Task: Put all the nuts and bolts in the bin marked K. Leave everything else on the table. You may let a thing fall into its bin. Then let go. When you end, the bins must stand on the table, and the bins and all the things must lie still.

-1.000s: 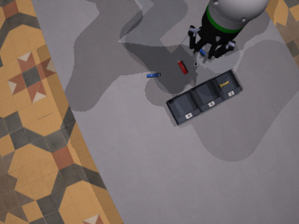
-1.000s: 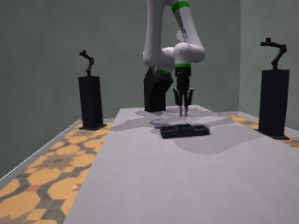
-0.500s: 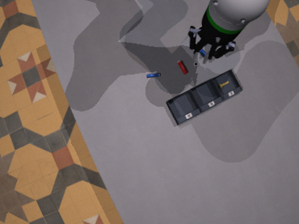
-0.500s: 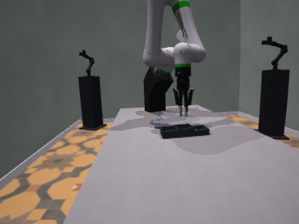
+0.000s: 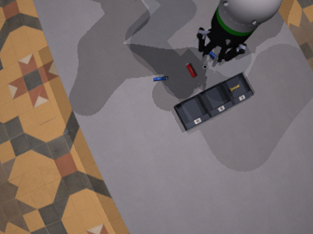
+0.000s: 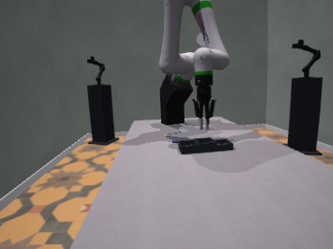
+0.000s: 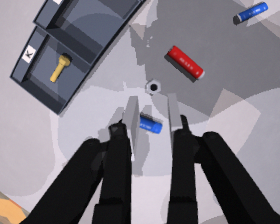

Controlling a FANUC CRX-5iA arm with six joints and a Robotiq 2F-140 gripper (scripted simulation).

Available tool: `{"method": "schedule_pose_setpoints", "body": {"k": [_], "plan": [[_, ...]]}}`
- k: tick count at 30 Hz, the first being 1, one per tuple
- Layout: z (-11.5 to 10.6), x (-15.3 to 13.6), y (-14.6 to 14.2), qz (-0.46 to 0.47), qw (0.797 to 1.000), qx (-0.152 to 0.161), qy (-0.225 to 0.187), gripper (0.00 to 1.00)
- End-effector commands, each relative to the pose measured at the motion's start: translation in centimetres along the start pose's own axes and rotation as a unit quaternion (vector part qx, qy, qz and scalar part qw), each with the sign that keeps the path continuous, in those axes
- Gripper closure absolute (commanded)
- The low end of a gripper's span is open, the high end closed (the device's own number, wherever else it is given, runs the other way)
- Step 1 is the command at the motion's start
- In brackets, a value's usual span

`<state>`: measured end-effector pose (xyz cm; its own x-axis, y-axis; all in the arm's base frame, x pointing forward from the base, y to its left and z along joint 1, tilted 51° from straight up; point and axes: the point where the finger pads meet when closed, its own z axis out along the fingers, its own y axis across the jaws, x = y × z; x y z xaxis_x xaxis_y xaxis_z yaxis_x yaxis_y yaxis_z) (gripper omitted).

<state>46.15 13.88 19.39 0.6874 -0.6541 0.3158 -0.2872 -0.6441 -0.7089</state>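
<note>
Hand (image 7: pixel 150 115) partly closed, empty, over blue cylinder (image 7: pixel 150 123) nr bin K (image 7: pixel 49 72).

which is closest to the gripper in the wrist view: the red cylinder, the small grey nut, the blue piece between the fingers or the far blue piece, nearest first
1. Blue piece, between the fingers of the gripper.
2. Small grey nut, just past the fingertips.
3. Red cylinder, beyond the nut, to the right.
4. Far blue piece, top right corner.

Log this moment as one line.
gripper part open, empty, over table | nut on table near fingertips | bolt in bin K | phase: nut not yet grasped
</note>
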Motion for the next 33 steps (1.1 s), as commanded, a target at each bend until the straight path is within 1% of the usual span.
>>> {"method": "schedule_pose_setpoints", "body": {"k": [1, 3, 14, 20, 28, 33], "plan": [[1.0, 0.0, 0.0, 0.0, 1.0, 0.0, 0.0, 0.81], [1.0, 0.0, 0.0, 0.0, 1.0, 0.0, 0.0, 0.81], [5.4, 0.0, -0.1, 0.0, 1.0, 0.0, 0.0, 0.81], [5.6, 0.0, -0.1, 0.0, 1.0, 0.0, 0.0, 0.81], [6.7, 0.0, 0.0, 0.0, 1.0, 0.0, 0.0, 0.81], [6.7, 0.0, 0.0, 0.0, 1.0, 0.0, 0.0, 0.81]]}}
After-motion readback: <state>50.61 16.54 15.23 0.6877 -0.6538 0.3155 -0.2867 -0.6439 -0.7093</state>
